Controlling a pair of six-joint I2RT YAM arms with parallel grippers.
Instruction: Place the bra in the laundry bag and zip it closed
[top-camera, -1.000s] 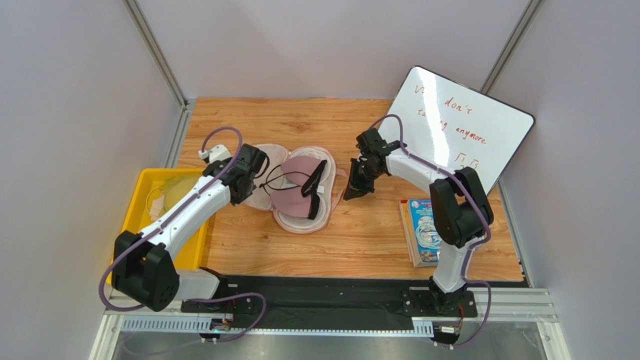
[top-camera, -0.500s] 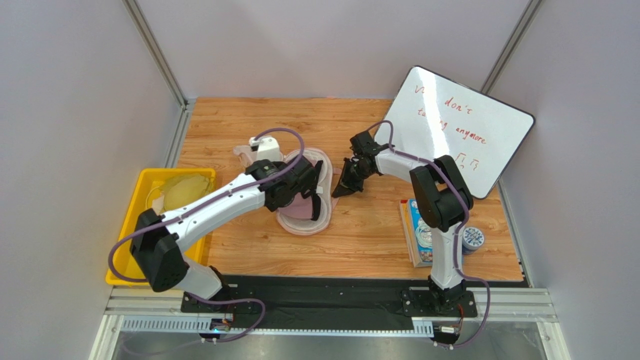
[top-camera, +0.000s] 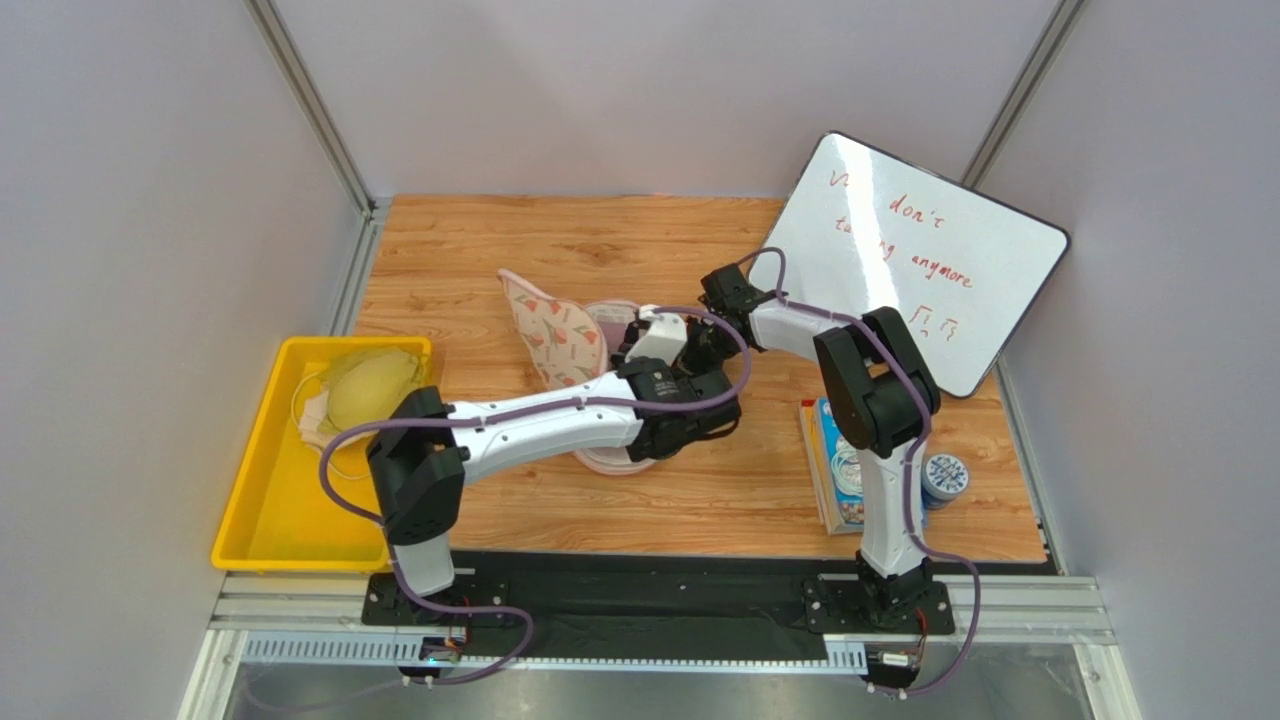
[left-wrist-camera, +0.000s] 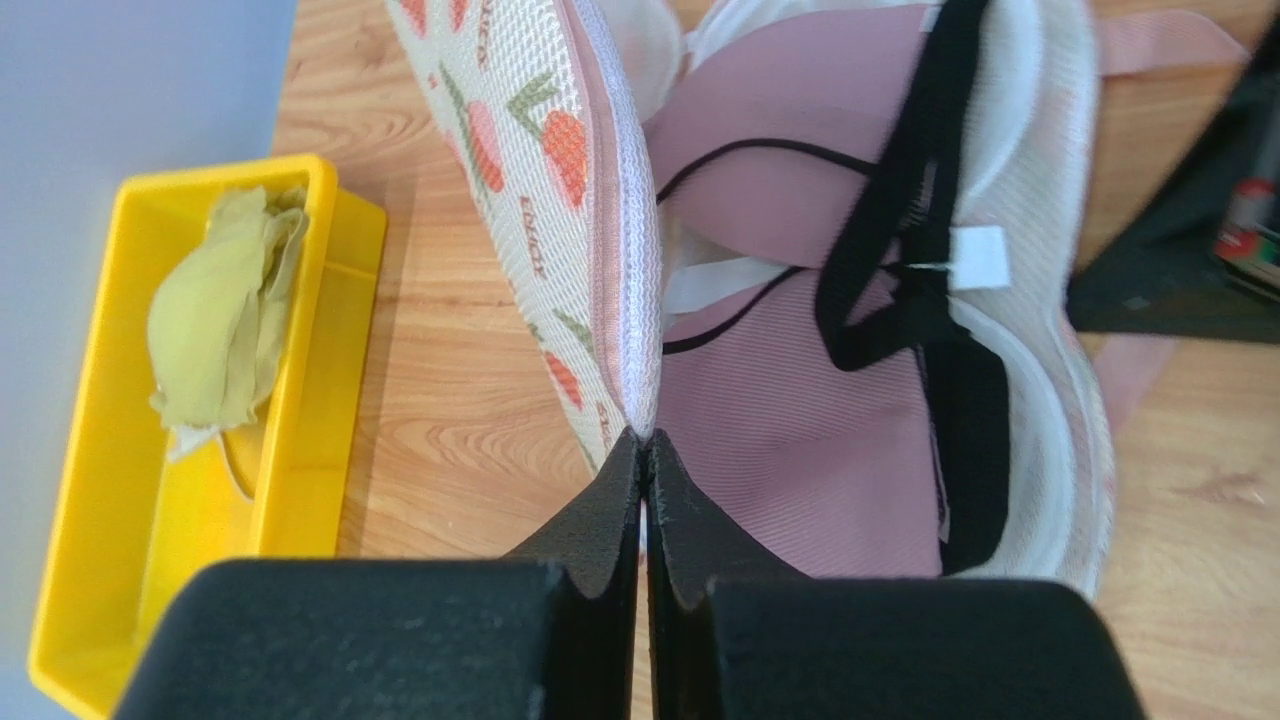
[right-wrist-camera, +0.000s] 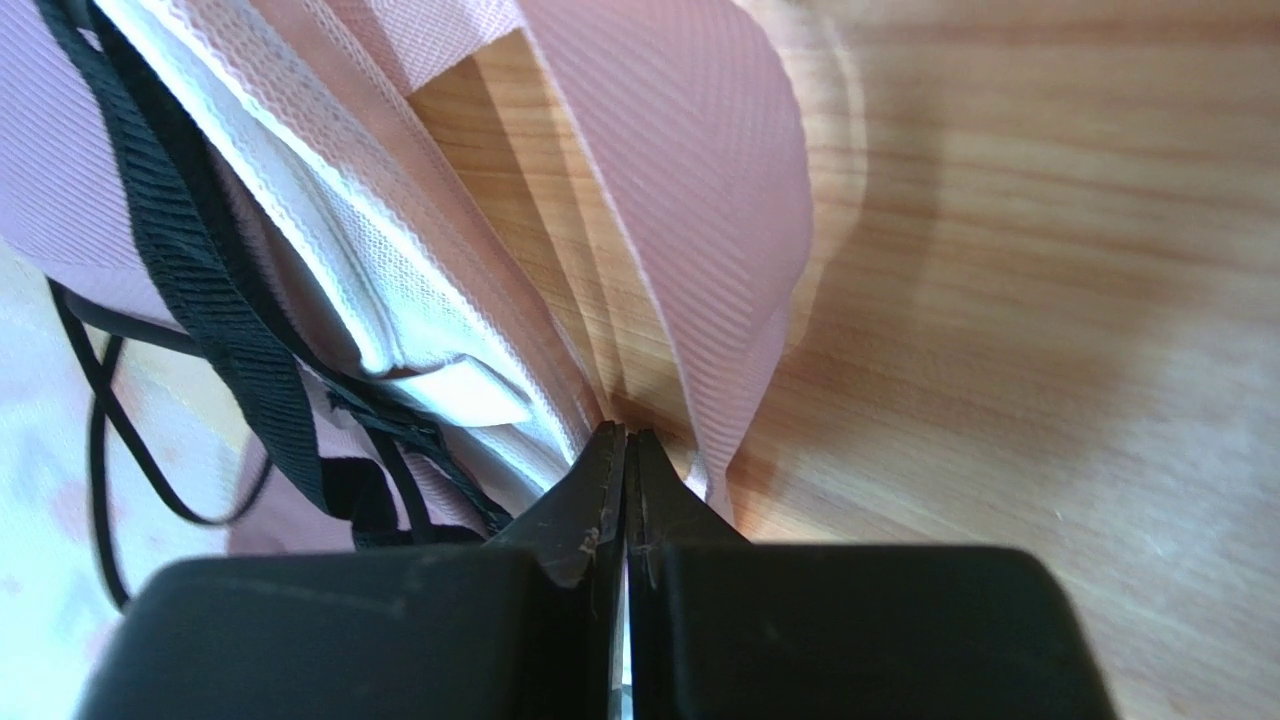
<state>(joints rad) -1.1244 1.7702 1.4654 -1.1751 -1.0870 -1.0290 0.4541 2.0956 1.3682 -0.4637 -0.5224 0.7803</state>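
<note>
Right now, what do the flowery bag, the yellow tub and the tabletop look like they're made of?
The laundry bag looks like woven cloth: a matte printed outside with a fine weave showing, and a white mesh lining. The tub is likely hard plastic, smooth and slightly glossy with a moulded rim. The table is wood or a wood-look laminate; grain lines show, but I can't tell which.

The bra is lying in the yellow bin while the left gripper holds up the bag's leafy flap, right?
Not quite. The bra lies in the open half of the laundry bag, not in the yellow bin, which holds a yellow-green garment; the left wrist view shows it. The left gripper does hold up the bag's leafy flap.
</note>
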